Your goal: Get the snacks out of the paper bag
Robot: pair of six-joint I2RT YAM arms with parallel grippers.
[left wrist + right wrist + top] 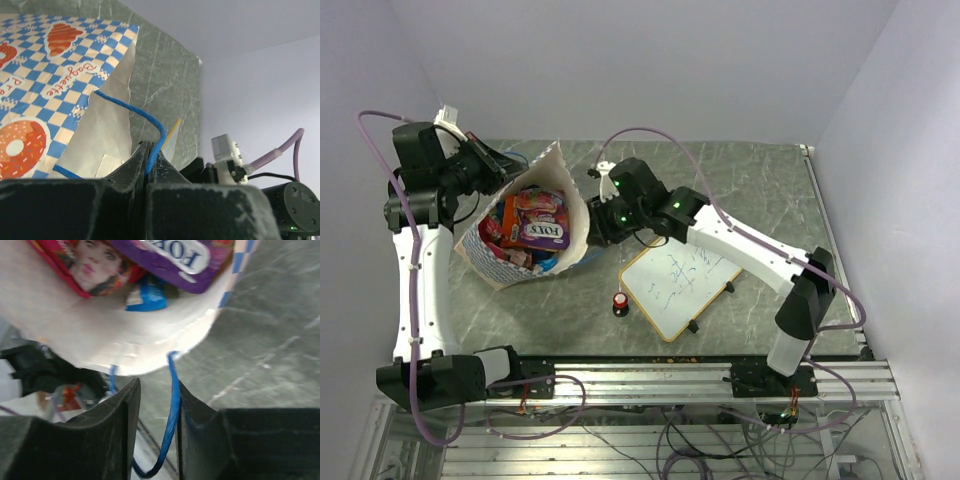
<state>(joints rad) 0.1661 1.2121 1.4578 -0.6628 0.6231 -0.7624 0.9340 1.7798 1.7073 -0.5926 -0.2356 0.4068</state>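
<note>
The paper bag (576,214) lies tilted on the table's left, its mouth facing up toward the camera. Inside it are snacks: a purple packet (544,230), a red-pink one (491,230), and others underneath. My left gripper (506,161) is at the bag's far-left rim and is shut (149,146) on a blue cord handle (134,110). My right gripper (596,216) is at the bag's right rim. It stands open (156,386), with the other blue cord handle (173,407) hanging loose between its fingers against the right one. The right wrist view looks into the bag at the purple packet (175,259), a red-pink packet (85,267) and a blue one (147,298).
A wood-framed whiteboard (678,280) lies right of the bag, under my right arm. A small red-topped black knob (620,300) stands just in front of the bag. The aluminium rail (650,375) runs along the near table edge.
</note>
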